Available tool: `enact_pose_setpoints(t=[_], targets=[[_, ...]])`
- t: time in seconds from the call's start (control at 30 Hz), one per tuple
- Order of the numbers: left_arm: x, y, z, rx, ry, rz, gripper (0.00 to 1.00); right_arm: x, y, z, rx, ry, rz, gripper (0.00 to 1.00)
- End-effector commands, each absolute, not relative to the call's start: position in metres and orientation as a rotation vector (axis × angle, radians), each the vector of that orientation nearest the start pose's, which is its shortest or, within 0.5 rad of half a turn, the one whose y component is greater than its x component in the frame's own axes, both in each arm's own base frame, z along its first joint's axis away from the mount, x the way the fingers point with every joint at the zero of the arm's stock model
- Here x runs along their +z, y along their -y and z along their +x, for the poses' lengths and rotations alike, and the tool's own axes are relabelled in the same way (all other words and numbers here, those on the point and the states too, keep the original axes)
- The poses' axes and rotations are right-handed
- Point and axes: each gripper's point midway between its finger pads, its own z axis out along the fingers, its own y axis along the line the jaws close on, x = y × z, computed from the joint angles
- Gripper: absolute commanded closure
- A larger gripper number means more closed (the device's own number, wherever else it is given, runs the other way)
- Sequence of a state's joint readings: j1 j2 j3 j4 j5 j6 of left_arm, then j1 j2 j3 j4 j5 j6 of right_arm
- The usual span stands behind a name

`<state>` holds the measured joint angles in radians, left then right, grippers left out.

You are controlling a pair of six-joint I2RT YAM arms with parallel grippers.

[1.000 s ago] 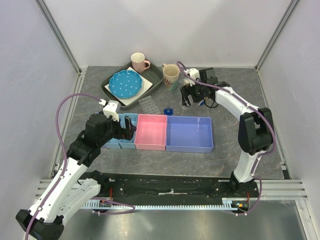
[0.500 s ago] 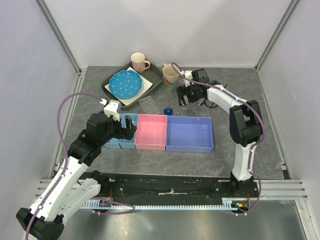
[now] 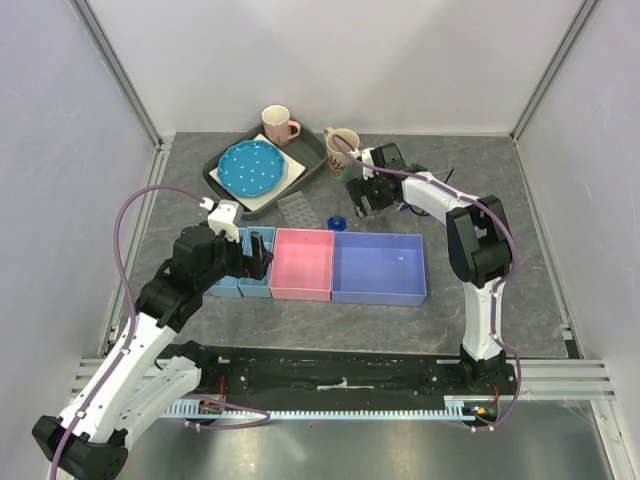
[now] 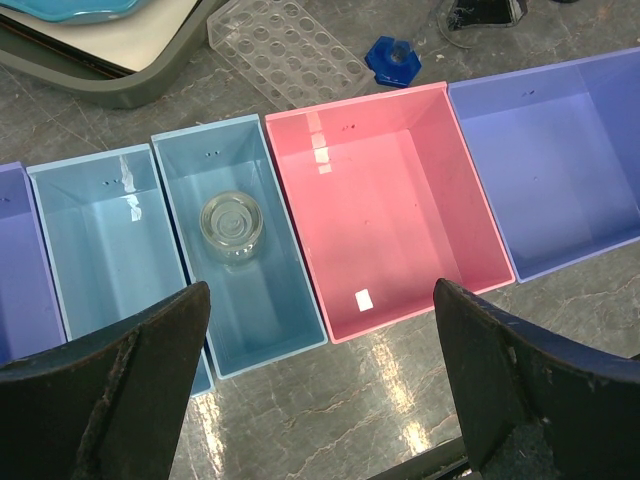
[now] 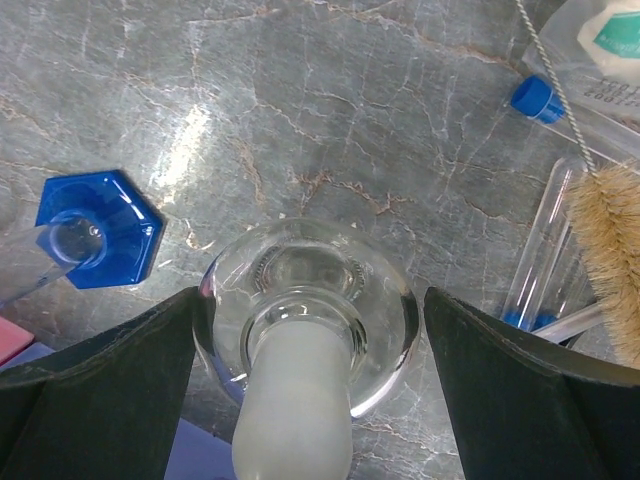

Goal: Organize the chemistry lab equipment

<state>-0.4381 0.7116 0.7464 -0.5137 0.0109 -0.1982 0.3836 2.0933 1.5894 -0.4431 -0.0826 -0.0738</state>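
The right pincer (image 5: 310, 305) hung over the desk (image 5: 300, 90) with a clear glass flask (image 5: 300, 265) between its two fingers (image 5: 110, 390), the flask's frosted neck pointing up at the wrist camera. The fingers sat close against the flask's round sides; whether they pressed on it could not be told. To the left of that pincer lay a blue six-sided piece (image 5: 95, 225) with the end of a clear tube on it. To the pincer's right lay clear tubes (image 5: 540, 265) with blue ends. Just right of them was a brush (image 5: 610, 255) with tan bristles on a twisted wire stem. Beyond these were a small blue cap (image 5: 535, 98) and a clear packet (image 5: 610, 45).

The left pincer (image 4: 320, 290) stood wide open above a row of bins. Near its left finger was a light blue bin (image 4: 270, 300) with a small clear jar (image 4: 232, 225) in it. Between the fingers was a pink bin (image 4: 380, 180) with a small white patch of reflected light on its floor. Beyond the right finger was a purple bin (image 4: 560, 150). Past the bins a clear welled tray (image 4: 290, 55) lay on the desk.
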Motion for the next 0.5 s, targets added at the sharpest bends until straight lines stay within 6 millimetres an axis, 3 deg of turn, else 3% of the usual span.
enact_pose_setpoints(t=[0.0, 0.23, 0.33, 0.47], targets=[[0.215, 0.124, 0.241, -0.404, -1.997, 0.296, 0.01, 0.058, -0.196, 0.479, 0.166, -2.437, -0.564, 0.02], [0.215, 0.124, 0.241, -0.403, -1.995, 0.294, 0.01, 0.076, -0.195, 0.485, 0.147, -2.396, -0.577, 0.03], [0.216, 0.124, 0.241, -0.402, -1.992, 0.293, 0.01, 0.084, -0.195, 0.485, 0.141, -2.374, -0.594, 0.16], [0.216, 0.124, 0.240, -0.403, -1.991, 0.294, 0.01, 0.091, -0.194, 0.486, 0.139, -2.359, -0.596, 0.42]])
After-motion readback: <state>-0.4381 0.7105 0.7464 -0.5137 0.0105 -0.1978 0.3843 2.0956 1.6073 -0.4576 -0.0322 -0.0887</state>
